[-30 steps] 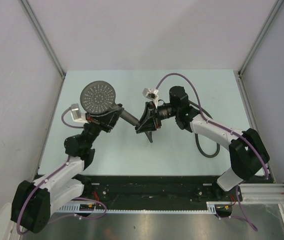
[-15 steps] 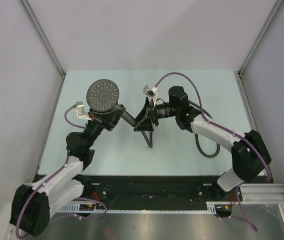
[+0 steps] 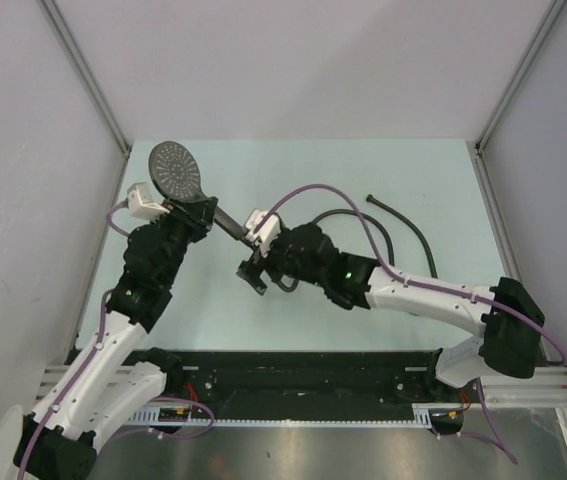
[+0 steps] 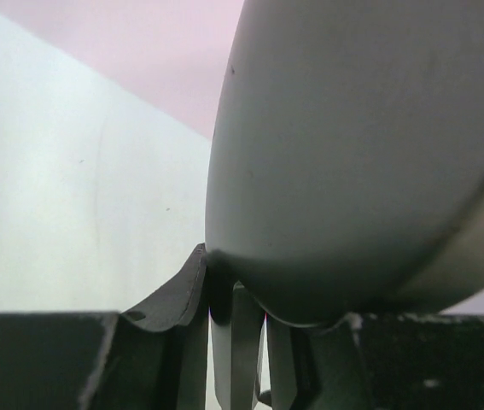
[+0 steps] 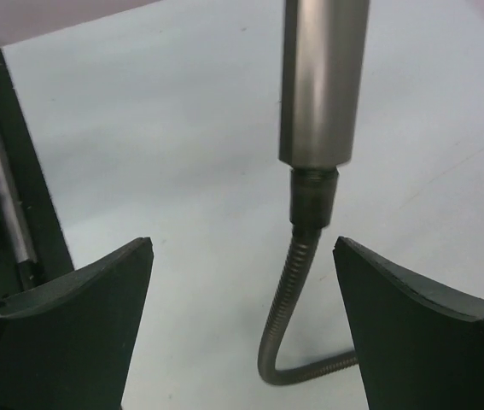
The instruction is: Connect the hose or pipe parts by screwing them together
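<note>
The dark grey shower head (image 3: 176, 170) is held up at the back left, with my left gripper (image 3: 199, 212) shut on its straight handle (image 3: 225, 224). In the left wrist view the head's rounded back (image 4: 361, 154) fills the frame above the shut fingers (image 4: 173, 290). In the right wrist view the handle (image 5: 323, 77) ends in a dark nut (image 5: 312, 198), which sits against it, and the ribbed hose (image 5: 297, 290) hangs from it and bends to the right. My right gripper (image 5: 242, 243) (image 3: 253, 272) stands open on both sides of the hose, touching nothing. The rest of the hose (image 3: 399, 212) lies looped on the table.
The pale green table (image 3: 293, 300) is closed in by grey walls with metal corner posts (image 3: 88, 80). A black rail (image 3: 293, 375) runs along the near edge. Purple cables (image 3: 313, 190) arch over the right arm.
My right gripper has opened, let go of the hose end and moved a little to the left. The left arm has carried the shower head left and farther back, with the hose trailing from it.
</note>
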